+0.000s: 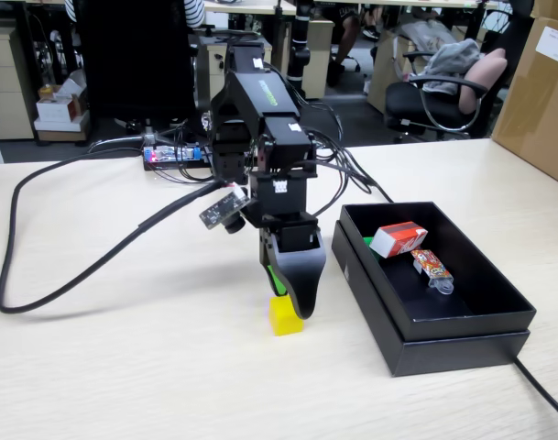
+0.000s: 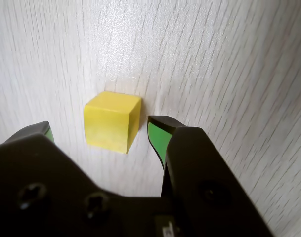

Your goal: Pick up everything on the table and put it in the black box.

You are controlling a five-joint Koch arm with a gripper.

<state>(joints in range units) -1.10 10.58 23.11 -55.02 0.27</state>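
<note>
Now hand point(image 2: 98, 131) spread astride yellow cube point(image 2: 112, 121); red box point(image 1: 398, 239), packet point(image 1: 432, 267) in black box point(image 1: 462, 335).

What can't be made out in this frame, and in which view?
- Green cube: fixed view shows only a sliver; the red box covers the rest.
- Yellow cube: fixed view, gripper hides its top; contact with the fingers cannot be told.
- Patterned packet: print too small to read.
- Black box: outside the wrist view.
- Left finger: wrist view, mostly hidden behind the gripper body.
</note>
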